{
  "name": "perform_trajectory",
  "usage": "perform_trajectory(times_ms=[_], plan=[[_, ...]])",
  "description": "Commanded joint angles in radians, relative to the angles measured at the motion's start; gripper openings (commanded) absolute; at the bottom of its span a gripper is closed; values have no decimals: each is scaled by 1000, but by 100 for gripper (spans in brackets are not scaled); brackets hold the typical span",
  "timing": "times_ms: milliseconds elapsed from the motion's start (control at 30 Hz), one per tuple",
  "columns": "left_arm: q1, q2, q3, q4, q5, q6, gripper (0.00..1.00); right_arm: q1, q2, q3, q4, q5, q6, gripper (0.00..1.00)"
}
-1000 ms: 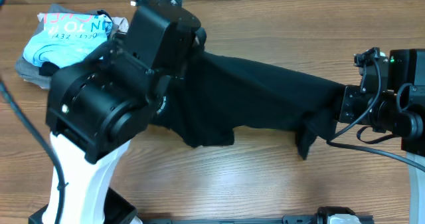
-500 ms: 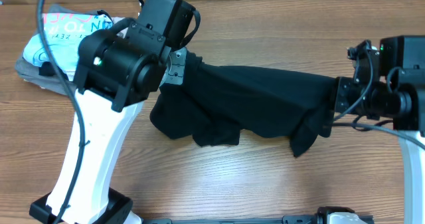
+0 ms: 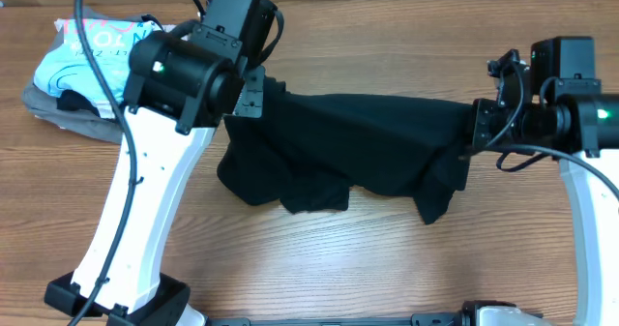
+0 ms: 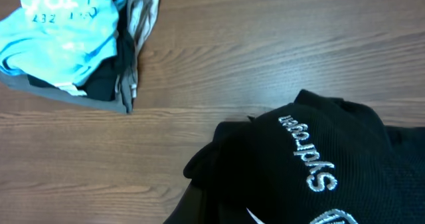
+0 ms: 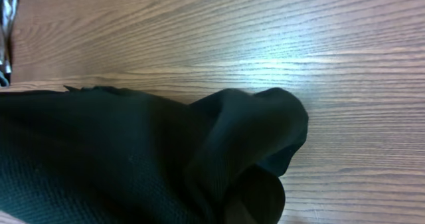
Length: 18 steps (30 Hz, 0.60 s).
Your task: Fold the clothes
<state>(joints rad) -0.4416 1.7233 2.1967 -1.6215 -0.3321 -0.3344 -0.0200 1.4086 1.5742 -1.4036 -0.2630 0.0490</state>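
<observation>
Black shirt (image 3: 358, 142) strung between the two arms over the wooden table (image 3: 387, 268). Clenched on one end: left gripper (image 3: 253, 96). Clenched on the other end: right gripper (image 3: 481, 133). Sags in folds along the lower edge. Shows white lettering (image 4: 309, 154) right by the left jaws.

The black garment (image 3: 368, 142) is matt cloth with a fine knit texture; its lettering (image 4: 309, 154) is pale, faintly shiny stitched thread. The table (image 3: 387, 278) is smooth wood grain with a soft sheen. The left arm (image 3: 145, 210) has glossy white and matt black plastic.
</observation>
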Motion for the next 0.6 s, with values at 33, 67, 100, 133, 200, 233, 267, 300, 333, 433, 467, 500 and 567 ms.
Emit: perform_trajectory(times_ms=[33,67,100,133,200,233,267,300,333,433,467,500,567], plan=[[29,-6,-70,27,-8,-26,4,-8,24,-5,16,-7,-2,4],[35,-6,-84,34,-8,-30,4,-8,29,-5,18,-7,-2,4],[43,-6,-97,41,-7,-34,4,-8,32,-5,20,-7,-2,4],[50,-6,-108,47,-7,-37,4,-8,35,-5,23,-7,-2,4],[61,-6,-131,61,-6,-41,4,-8,41,-5,25,-7,-2,4],[66,-6,-145,69,-3,-41,5,-8,45,-5,26,-7,-2,4],[71,-6,-158,79,2,-40,4,-8,48,-5,27,-8,-2,4],[76,-6,-171,87,10,-40,4,-8,51,-5,27,-7,-2,4],[82,-6,-185,97,17,-40,4,-8,56,-5,29,-8,-2,4],[91,-6,-227,119,19,-40,4,-8,72,-5,31,-8,-2,4],[96,-6,-244,128,19,-40,4,-8,76,-5,31,-7,-2,4],[98,-6,-257,135,19,-40,4,-8,81,-5,31,-8,-2,4],[102,-6,-288,153,19,-40,4,-8,86,-5,33,-7,-2,4]])
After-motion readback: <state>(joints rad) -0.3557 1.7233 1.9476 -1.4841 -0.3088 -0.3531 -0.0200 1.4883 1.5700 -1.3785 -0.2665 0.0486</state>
